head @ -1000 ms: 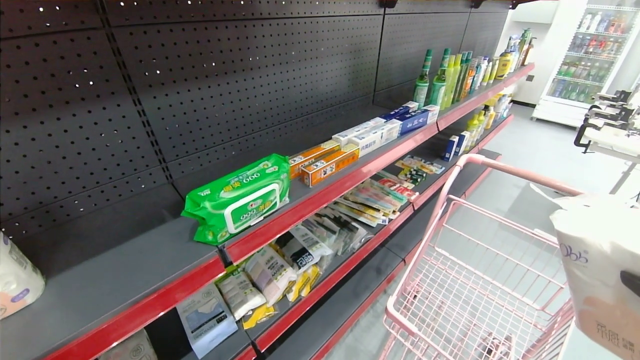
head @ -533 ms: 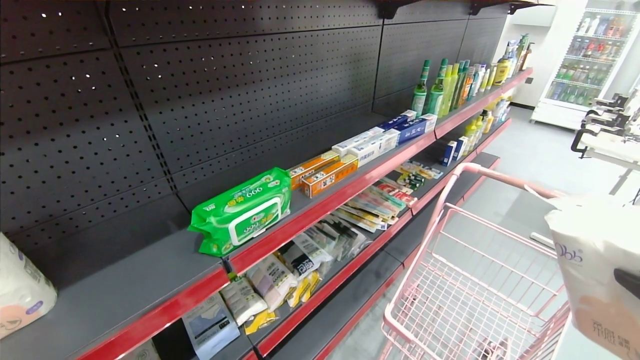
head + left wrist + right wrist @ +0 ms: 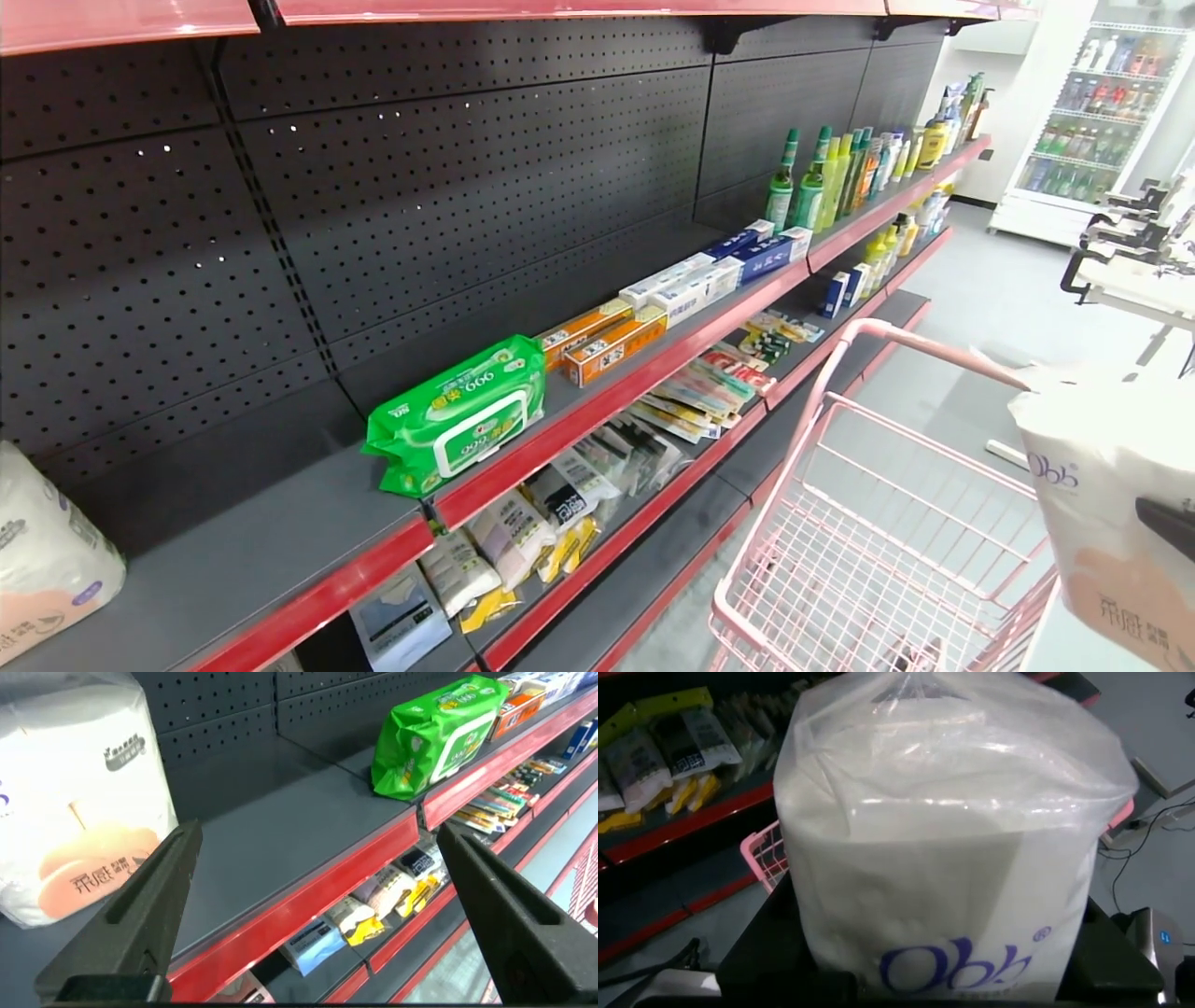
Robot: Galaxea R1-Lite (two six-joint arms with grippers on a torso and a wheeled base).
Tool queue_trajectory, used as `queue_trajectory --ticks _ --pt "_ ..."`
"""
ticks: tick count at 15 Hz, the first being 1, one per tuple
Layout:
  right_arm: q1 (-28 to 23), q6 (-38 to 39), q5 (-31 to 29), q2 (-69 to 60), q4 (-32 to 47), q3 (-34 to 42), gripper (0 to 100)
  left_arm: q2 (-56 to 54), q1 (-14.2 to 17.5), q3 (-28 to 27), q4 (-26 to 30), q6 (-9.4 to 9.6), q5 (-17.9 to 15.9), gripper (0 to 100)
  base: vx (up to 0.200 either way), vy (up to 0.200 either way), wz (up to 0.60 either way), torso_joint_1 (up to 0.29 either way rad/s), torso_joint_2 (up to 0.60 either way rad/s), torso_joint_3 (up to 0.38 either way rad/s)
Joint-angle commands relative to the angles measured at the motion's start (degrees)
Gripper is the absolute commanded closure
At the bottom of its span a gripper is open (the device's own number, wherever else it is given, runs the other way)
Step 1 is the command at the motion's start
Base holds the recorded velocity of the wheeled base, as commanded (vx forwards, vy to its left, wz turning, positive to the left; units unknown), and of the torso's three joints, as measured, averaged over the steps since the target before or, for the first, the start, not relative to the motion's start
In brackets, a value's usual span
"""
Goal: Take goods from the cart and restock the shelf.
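Observation:
My right gripper (image 3: 938, 985) is shut on a white plastic-wrapped tissue pack (image 3: 943, 849), its dark fingers (image 3: 757, 952) pressing both sides. In the head view that pack (image 3: 1111, 504) hangs at the right edge above the pink cart (image 3: 840, 448). The middle shelf (image 3: 280, 532) holds a second tissue pack (image 3: 47, 551) at its far left and a green wipes pack (image 3: 457, 415). My left gripper (image 3: 318, 933) is open in front of that shelf (image 3: 308, 831), between the shelved tissue pack (image 3: 75, 793) and the wipes (image 3: 439, 733), with nothing between its fingers.
Orange, white and blue boxes (image 3: 607, 336) and green bottles (image 3: 822, 177) continue along the shelf to the right. The lower shelf holds several bagged goods (image 3: 523, 523). A glass-door fridge (image 3: 1092, 103) stands at the far right, beyond open floor (image 3: 990, 299).
The head camera has tilted up, so the shelf sits lower in the picture and a red upper shelf edge has come into view. The tissue pack stays in my right gripper.

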Motion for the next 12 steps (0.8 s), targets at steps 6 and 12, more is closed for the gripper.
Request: queue_trajectory --ticks 6,12 --pt "0.2 -0.3 -0.1 1.1 -0.1 0.4 100 0.0 0.0 0.0 0.0 0.00 -0.1 0 0.000 0.000 0.00 0.049 -0.11 -0.055" --pt "0.0 -1.1 -0.1 1.4 -0.1 0.7 100 0.0 0.0 0.0 0.1 0.00 -0.1 0 0.000 0.000 0.50 0.004 0.00 0.001"
